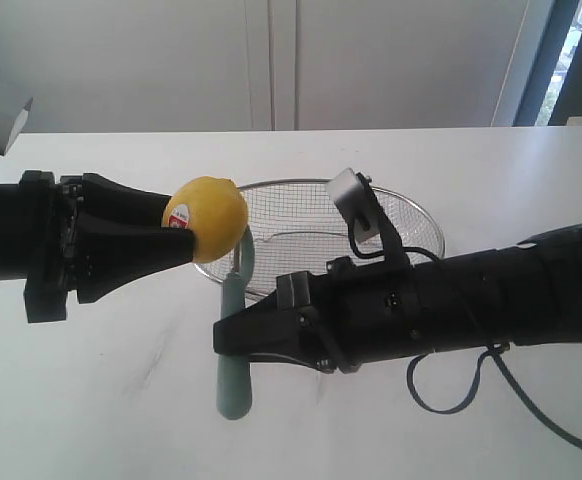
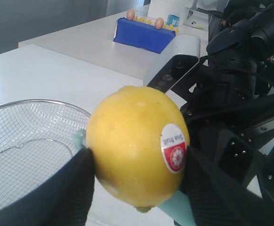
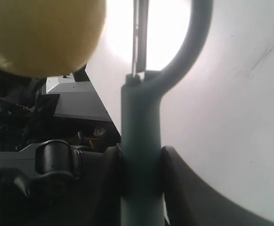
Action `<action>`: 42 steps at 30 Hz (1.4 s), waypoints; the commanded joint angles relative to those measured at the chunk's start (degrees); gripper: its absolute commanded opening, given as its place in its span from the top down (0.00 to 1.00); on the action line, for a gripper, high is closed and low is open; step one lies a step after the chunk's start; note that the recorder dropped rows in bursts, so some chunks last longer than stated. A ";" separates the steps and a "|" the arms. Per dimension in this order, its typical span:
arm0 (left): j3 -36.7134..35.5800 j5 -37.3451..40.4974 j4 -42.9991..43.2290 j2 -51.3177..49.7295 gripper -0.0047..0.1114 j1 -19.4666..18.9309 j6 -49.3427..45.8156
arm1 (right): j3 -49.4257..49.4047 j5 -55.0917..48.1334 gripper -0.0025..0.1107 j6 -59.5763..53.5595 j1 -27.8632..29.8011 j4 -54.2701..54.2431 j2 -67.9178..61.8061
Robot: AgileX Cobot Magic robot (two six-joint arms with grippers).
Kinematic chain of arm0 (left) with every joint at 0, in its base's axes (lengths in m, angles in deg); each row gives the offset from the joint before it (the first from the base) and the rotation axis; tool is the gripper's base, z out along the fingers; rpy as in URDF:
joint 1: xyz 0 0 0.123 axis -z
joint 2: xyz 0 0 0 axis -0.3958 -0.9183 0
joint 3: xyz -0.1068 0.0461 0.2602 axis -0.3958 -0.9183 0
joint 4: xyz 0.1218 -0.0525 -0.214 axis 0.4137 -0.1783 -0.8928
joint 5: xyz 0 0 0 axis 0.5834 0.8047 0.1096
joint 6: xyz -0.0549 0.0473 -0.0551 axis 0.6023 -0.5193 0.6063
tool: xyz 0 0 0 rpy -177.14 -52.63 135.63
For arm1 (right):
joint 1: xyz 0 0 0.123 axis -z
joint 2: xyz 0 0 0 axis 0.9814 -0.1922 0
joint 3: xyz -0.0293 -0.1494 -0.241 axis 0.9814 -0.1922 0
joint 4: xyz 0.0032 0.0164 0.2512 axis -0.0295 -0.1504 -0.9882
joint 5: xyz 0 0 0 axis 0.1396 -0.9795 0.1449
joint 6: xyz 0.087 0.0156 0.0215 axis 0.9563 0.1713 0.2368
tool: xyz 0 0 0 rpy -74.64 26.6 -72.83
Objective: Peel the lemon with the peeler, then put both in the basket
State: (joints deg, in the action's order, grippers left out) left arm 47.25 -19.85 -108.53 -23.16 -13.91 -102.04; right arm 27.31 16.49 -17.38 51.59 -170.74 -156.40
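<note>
I see my left end effector clamping the lemon, right end effector gripping the peeler by its handle.

Exterior bright, daylight from window upper right, faint soft shadows on table. My right wrist cam: glare blown out behind peeler, lemon blurred. Left wrist sharp.

Setting: robotics test room stocked with kitchen goods. Evidence: bare white counter against plain white wall panels, with a window at one corner; black robot arms with a loose cable and a power socket on the machinery. Props: lemon, peeler, wire basket, and a blue egg tray on a second white counter.
</note>
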 commanded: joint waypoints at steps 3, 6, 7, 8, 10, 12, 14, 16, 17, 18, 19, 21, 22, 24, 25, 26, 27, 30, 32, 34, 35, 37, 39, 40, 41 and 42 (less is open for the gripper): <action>0.28 1.32 -1.26 0.23 0.96 -0.23 -9.19 | 0.22 -1.81 0.98 0.75 -0.23 -0.23 0.14; 0.28 1.32 -1.26 0.23 0.96 -0.23 -9.19 | 0.22 -1.97 0.98 0.74 -0.23 -0.23 0.50; 0.28 1.32 -1.26 0.23 0.96 -0.23 -9.19 | 0.22 -1.97 0.98 0.74 -0.23 -0.23 0.75; 0.28 1.32 -1.15 0.23 0.96 -0.23 -9.19 | 0.22 -1.97 0.98 0.74 -0.23 -0.23 0.99; 0.28 1.32 -1.15 0.23 0.96 -0.23 -9.19 | 0.22 -1.97 0.98 0.87 -0.23 -0.23 1.68; 0.28 1.32 -1.15 0.23 0.96 -0.23 -9.19 | 0.22 -1.86 0.98 0.87 -0.23 -0.23 2.20; 0.28 1.32 -1.15 0.23 0.96 -0.23 -9.19 | 0.22 -1.84 0.98 0.87 -0.23 -0.23 2.42; 0.28 1.32 -1.15 0.23 0.96 -0.23 -9.19 | 0.22 -1.64 0.98 0.87 -0.23 -0.23 2.41; 0.28 1.32 -1.15 0.23 0.96 -0.23 -9.19 | 0.22 -1.53 0.98 0.87 -0.23 -0.23 2.41; 0.28 1.32 -1.15 0.23 0.96 -0.23 -9.19 | 0.22 -1.10 0.98 0.87 -0.23 -0.23 2.41; 0.28 1.32 -1.15 0.23 0.96 -0.23 -9.19 | 0.22 -0.78 0.98 0.87 -0.23 -0.23 2.41; 0.28 1.32 -1.15 0.23 0.96 -0.23 -9.19 | 0.22 0.19 0.98 0.87 -0.23 -0.23 2.41; 0.28 1.32 -1.15 0.23 0.96 -0.23 -9.19 | 0.22 0.19 0.98 0.98 -0.10 -0.23 2.41; 0.28 1.32 -1.15 0.23 0.96 -0.23 -9.19 | 0.22 0.32 0.98 0.96 -0.01 -0.23 2.41; 0.28 1.32 -1.15 0.23 0.96 -0.23 -9.19 | 0.22 0.32 0.98 0.96 -0.01 -0.23 2.41; 0.28 1.32 -1.15 0.23 0.96 -0.23 -9.19 | 0.22 0.32 0.98 0.96 -0.01 -0.23 2.41; 0.28 1.32 -1.15 0.23 0.96 -0.23 -9.19 | 0.22 0.45 0.98 0.96 -0.01 -0.23 2.41; 0.28 1.32 -1.02 0.23 0.96 -0.23 -9.19 | 0.22 0.72 0.98 0.96 -0.01 -0.23 2.41; 0.28 1.32 -1.02 0.23 0.96 -0.23 -9.19 | 0.22 1.31 0.98 1.08 -0.01 -0.23 2.69; 0.28 1.32 -1.02 0.23 0.96 -0.23 -9.19 | 0.22 2.16 0.98 1.08 -0.01 -0.23 3.06; 0.28 1.32 -1.02 0.23 0.96 -0.23 -9.19 | 0.22 2.72 0.98 1.08 -0.01 -0.23 3.46; 0.28 1.32 -1.02 0.23 0.96 -0.23 -9.19 | 0.22 3.65 0.98 1.08 -0.01 -0.23 4.13; 0.28 1.32 -1.02 0.23 0.96 -0.23 -9.19 | 0.22 4.41 0.98 1.18 -0.01 -0.23 4.97; 0.28 1.32 -1.02 0.23 0.96 -0.23 -9.19 | 0.22 4.63 0.98 1.18 -0.01 -0.23 5.23; 0.28 1.32 -1.02 0.23 0.96 -0.23 -9.19 | 0.22 4.63 0.98 1.30 -0.01 -0.23 5.64; 0.28 1.32 -1.02 0.23 0.96 -0.23 -9.19 | 0.22 4.63 0.98 1.30 -0.01 -0.23 5.91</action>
State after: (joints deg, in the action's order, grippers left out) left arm 47.25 -19.85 -108.51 -23.16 -13.91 -102.04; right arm 27.33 21.20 -16.04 51.37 -170.74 -151.72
